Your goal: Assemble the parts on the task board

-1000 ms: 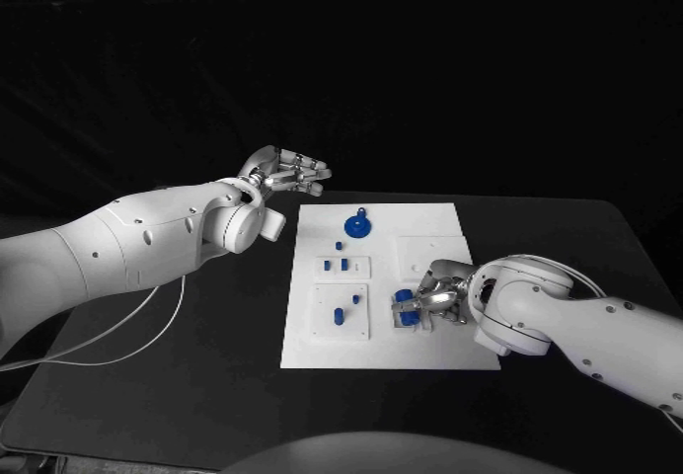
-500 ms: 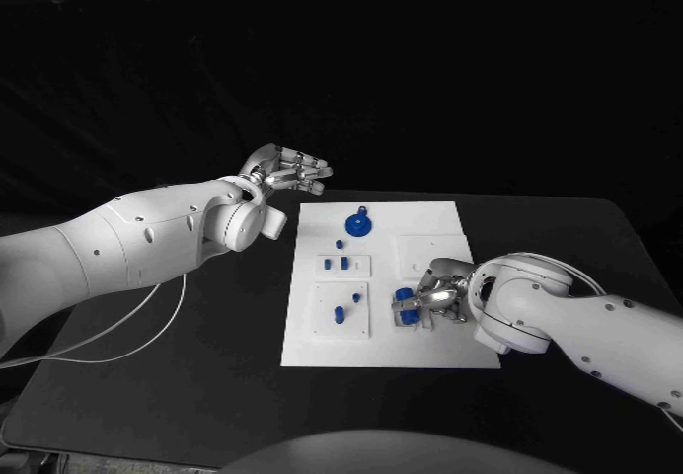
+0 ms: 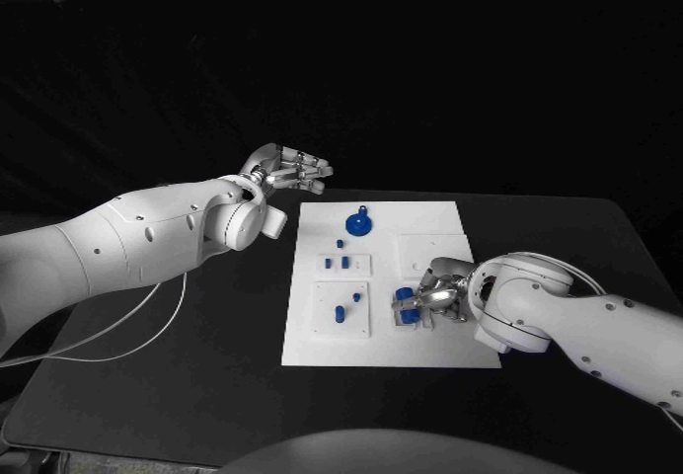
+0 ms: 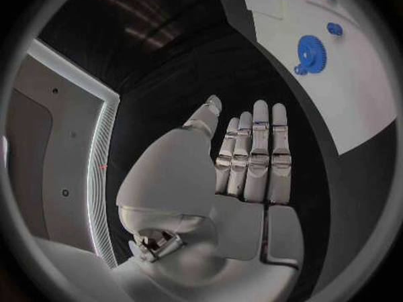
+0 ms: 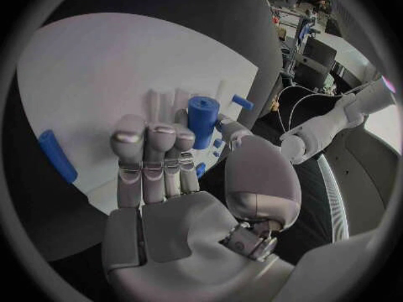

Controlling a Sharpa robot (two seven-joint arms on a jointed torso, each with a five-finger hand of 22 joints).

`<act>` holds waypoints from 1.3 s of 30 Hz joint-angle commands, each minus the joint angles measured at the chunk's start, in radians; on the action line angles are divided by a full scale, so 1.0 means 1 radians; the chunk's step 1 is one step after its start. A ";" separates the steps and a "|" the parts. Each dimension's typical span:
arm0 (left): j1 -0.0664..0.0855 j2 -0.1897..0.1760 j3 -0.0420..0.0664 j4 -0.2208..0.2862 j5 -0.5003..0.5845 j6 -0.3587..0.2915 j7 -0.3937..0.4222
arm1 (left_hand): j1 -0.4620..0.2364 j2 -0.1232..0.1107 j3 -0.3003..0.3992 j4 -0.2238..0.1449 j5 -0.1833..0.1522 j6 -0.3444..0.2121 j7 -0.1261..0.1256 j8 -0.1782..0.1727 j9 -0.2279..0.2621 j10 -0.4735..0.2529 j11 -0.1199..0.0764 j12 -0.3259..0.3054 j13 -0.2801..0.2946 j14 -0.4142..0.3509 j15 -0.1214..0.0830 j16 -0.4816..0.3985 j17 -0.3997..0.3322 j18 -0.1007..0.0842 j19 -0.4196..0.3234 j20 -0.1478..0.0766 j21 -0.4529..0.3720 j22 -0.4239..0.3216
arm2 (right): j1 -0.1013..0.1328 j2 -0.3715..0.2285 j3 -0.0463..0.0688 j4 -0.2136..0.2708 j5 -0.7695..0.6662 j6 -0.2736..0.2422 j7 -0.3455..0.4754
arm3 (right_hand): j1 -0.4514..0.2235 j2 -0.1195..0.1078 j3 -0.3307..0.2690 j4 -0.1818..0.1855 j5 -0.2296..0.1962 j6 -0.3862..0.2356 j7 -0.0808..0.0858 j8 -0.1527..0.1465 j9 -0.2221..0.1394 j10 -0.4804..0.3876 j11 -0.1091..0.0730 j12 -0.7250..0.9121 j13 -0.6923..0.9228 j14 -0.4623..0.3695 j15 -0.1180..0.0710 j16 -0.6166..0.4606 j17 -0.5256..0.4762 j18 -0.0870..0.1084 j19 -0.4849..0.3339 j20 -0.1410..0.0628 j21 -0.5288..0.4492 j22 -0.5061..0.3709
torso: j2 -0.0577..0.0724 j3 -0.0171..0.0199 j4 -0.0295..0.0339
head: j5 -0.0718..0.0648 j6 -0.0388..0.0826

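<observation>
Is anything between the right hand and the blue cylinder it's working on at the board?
Nothing visible. The right hand is already at the blue cylinder, its fingertips against the cylinder's side over the task board. The left hand hovers off the board's far corner.

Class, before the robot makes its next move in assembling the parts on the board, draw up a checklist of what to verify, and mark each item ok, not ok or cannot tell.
1. Right hand has hold of a part: ok; in the right wrist view its fingers are round a blue cylinder.
2. Cylinder upright in the grip: ok, its flat end faces away from the palm.
3. Cylinder seated in a hole of the white board: cannot tell, the hand hides its base.
4. Left hand clear of the board: ok; it is raised off the far left corner, fingers extended, holding nothing.
5. Blue gear untouched at the far end: ok.
</observation>
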 commanded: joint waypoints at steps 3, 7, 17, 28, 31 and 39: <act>0.000 0.000 0.001 0.003 0.007 0.013 0.005 | -0.003 0.004 -0.003 0.001 -0.004 -0.009 0.000 -0.001 0.000 -0.005 -0.001 -0.001 0.000 -0.006 0.001 -0.002 0.001 -0.009 0.010 0.000 0.002 -0.001 | -0.009 0.007 -0.008 -0.004 -0.006 0.021 -0.005 | 0.024 0.023 0.100 -0.103 0.006 0.003 -0.003 -0.003 -0.016 0.000 -0.004 -0.005 -0.002 0.000 -0.007 -0.005 0.002 -0.013 0.058 -0.007 -0.001 0.002 | 0.000 -0.0002 0.0008 | 0.002 -0.003; 0.000 -0.001 0.001 0.003 0.007 0.013 0.005 | -0.004 0.003 -0.005 0.001 -0.004 -0.011 0.001 -0.001 0.000 -0.005 -0.001 -0.001 0.000 -0.006 0.001 -0.002 0.001 -0.009 0.011 0.000 0.002 -0.003 | -0.009 0.008 -0.008 -0.004 -0.009 0.017 -0.004 | 0.010 0.007 0.082 -0.086 -0.048 0.005 -0.001 -0.004 -0.017 -0.001 -0.003 -0.008 -0.004 0.000 -0.006 -0.006 0.001 -0.012 0.058 -0.006 -0.004 0.001 | 0.000 0.0000 0.0006 | 0.003 -0.003; 0.000 -0.001 0.001 0.003 0.007 0.013 0.005 | -0.004 0.003 -0.005 0.001 -0.004 -0.011 0.001 -0.001 0.000 -0.005 -0.001 -0.001 0.000 -0.006 0.001 -0.002 0.001 -0.009 0.011 0.000 0.002 -0.003 | -0.009 0.009 -0.008 -0.004 -0.013 0.013 -0.003 | 0.042 -0.042 -0.024 0.049 -0.178 0.011 0.007 -0.003 -0.010 0.000 0.002 -0.018 -0.004 0.001 -0.005 -0.012 0.009 -0.010 0.058 -0.006 -0.005 0.002 | 0.000 -0.0001 -0.0001 | 0.005 -0.005; 0.000 -0.001 0.001 0.003 0.007 0.013 0.005 | -0.004 0.003 -0.005 0.001 -0.004 -0.011 0.001 -0.001 0.000 -0.005 -0.001 -0.001 0.000 -0.006 0.001 -0.002 0.001 -0.009 0.011 0.000 0.002 -0.003 | -0.009 0.006 -0.008 0.000 -0.014 0.005 -0.002 | 0.050 -0.029 0.006 0.033 -0.173 0.011 0.005 -0.003 -0.010 0.001 0.001 -0.020 -0.006 0.002 -0.004 -0.014 0.009 -0.008 0.058 -0.003 -0.006 0.003 | 0.000 0.0002 -0.0003 | 0.006 -0.006; 0.000 -0.001 0.001 0.003 0.007 0.014 0.004 | -0.004 0.003 -0.005 0.001 -0.004 -0.011 0.001 -0.001 0.000 -0.005 -0.001 -0.001 0.000 -0.006 0.001 -0.002 0.001 -0.009 0.011 0.000 0.002 -0.003 | -0.009 0.005 -0.008 0.002 -0.015 0.002 -0.002 | 0.048 -0.026 0.012 0.027 -0.167 0.012 0.004 -0.003 -0.011 0.002 0.001 -0.019 -0.008 0.003 -0.004 -0.014 0.009 -0.007 0.059 -0.003 -0.005 0.003 | 0.000 0.0004 -0.0001 | 0.006 -0.007; 0.000 -0.002 0.001 0.003 0.007 0.017 0.003 | -0.005 0.005 -0.006 0.005 -0.003 -0.011 0.001 -0.001 0.000 -0.006 0.000 -0.001 0.000 -0.008 0.002 -0.003 0.001 -0.009 0.011 0.000 0.002 -0.011 | -0.009 0.003 -0.008 0.006 -0.015 -0.007 -0.002 | 0.047 -0.016 0.025 0.003 -0.100 0.012 0.001 -0.003 -0.016 0.001 -0.001 -0.017 -0.010 0.003 -0.005 -0.013 0.008 -0.007 0.059 -0.003 -0.005 0.003 | 0.000 0.0000 0.0005 | 0.006 -0.007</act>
